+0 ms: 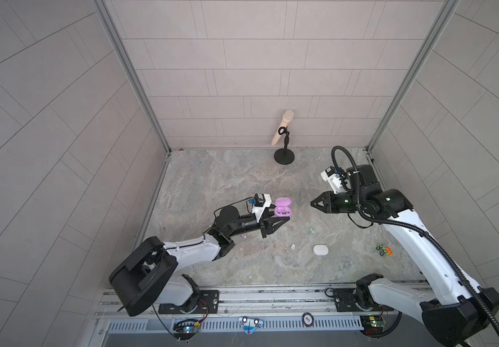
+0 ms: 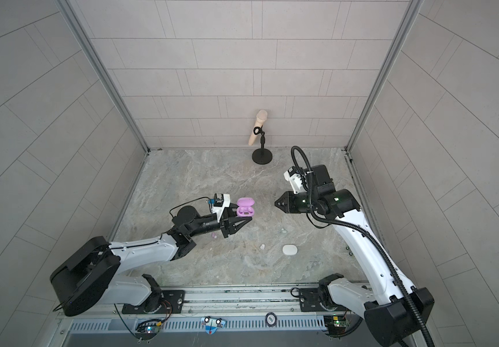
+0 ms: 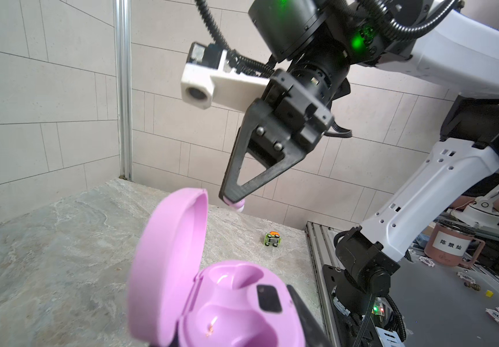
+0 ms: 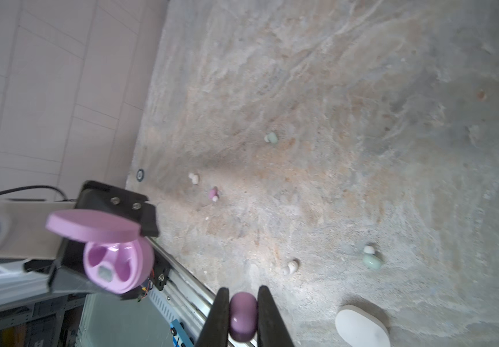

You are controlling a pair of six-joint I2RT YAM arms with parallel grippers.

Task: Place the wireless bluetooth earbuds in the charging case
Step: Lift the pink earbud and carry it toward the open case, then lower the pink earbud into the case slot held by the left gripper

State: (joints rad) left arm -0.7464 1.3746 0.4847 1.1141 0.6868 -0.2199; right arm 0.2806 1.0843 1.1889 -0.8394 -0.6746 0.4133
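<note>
My left gripper is shut on the lilac charging case, held above the table's middle with its lid open. Both sockets look empty in the left wrist view. To its right, apart from it, my right gripper is shut on a lilac earbud. Loose on the table lie another lilac earbud, two white ones and two mint ones.
A closed white case lies on the table toward the front. A small green-and-orange toy car sits at the right. A beige microphone on a black stand is at the back wall. Tiled walls enclose three sides.
</note>
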